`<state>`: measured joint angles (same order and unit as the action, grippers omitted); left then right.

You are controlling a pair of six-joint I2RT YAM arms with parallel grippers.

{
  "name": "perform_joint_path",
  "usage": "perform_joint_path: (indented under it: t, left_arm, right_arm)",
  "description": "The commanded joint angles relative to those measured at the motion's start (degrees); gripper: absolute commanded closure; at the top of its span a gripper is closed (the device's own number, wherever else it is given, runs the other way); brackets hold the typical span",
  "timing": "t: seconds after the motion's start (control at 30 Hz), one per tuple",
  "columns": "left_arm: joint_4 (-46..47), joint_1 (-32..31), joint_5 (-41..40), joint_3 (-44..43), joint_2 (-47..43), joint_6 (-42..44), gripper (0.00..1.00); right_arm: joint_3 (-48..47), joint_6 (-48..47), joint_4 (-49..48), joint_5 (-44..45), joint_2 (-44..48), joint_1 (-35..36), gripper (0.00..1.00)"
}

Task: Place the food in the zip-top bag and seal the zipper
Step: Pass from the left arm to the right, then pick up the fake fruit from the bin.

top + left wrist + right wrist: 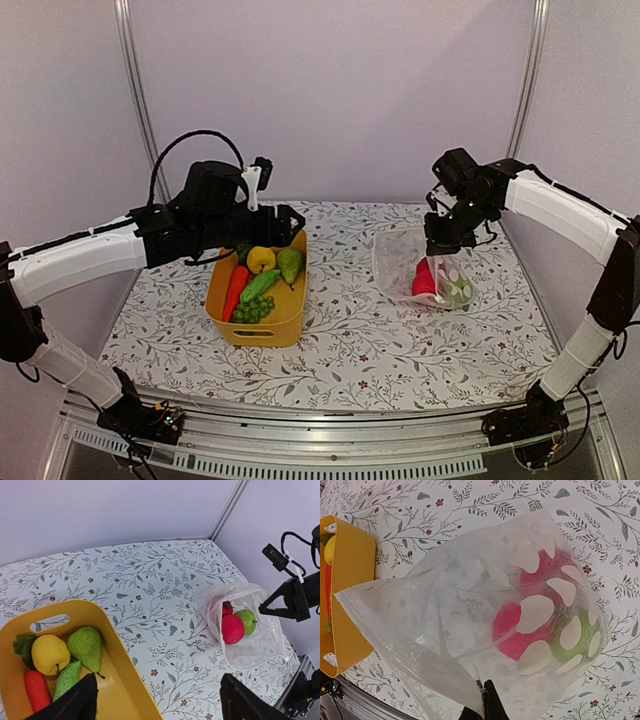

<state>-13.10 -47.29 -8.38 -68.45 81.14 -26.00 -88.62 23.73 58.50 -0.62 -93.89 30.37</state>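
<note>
On the table (400, 350): a yellow tub (262, 335) is sitting left of centre, and the zip-top bag (405, 262) is lying to the right, well apart from it.
Zip-top bag: it is holding red pieces (232, 629) and a round green piece (246, 621), all bunched together at its closed end.
Your right pincer (481, 700): its fingers are pressing together on the bag's edge and holding that part up off the table.
Zipper (380, 630): the strip is running along the mouth edge up to that grip; you cannot tell whether it is sealed.
Your left pincer (159, 690): it is hovering above the tub's far right corner with its fingers standing wide apart and nothing between them.
Yellow tub: it is carrying an orange-red carrot (234, 290), a yellow lemon-like piece (261, 259), a green pear-shaped piece (290, 264), a green cucumber (260, 285) and a green bumpy cluster (252, 310). Leafy lettuce (21, 645) is peeking out beside the yellow piece.
</note>
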Motion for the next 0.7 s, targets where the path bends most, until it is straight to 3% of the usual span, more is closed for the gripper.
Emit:
perform_joint_path:
  t: [0.0,0.13,0.23,0.33,0.43,0.67]
  left_arm:
    - [0.75,5.28,-4.3,2.14,-3.21,-0.8,0.11]
    - [-3.63,10.63,-0.59,1.48,-1.62,-5.6,0.1]
    - [-3.2,11.06,0.5,1.76,-1.3,-6.31,0.01]
    - [-0.52,11.08,4.26,3.76,-1.52,-5.3,0.0]
    - [-4.73,11.03,6.66,1.21,0.94,-4.21,0.0]
    - [-15.13,8.61,-1.67,-5.77,3.68,-5.48,0.0]
  right_arm:
    - [1.96,-0.03,-3.67,-6.42,1.62,0.55,1.0]
    - [1.33,0.91,-3.21,-8.1,2.17,0.79,1.0]
    - [-0.57,1.04,-1.02,-7.66,1.55,1.48,1.0]
    - [-0.48,1.06,-1.03,-7.9,2.16,2.05,1.0]
    - [2.03,0.6,-3.53,-8.96,3.34,2.48,1.0]
    - [8.14,-0.42,-9.03,-12.85,7.26,2.5,1.0]
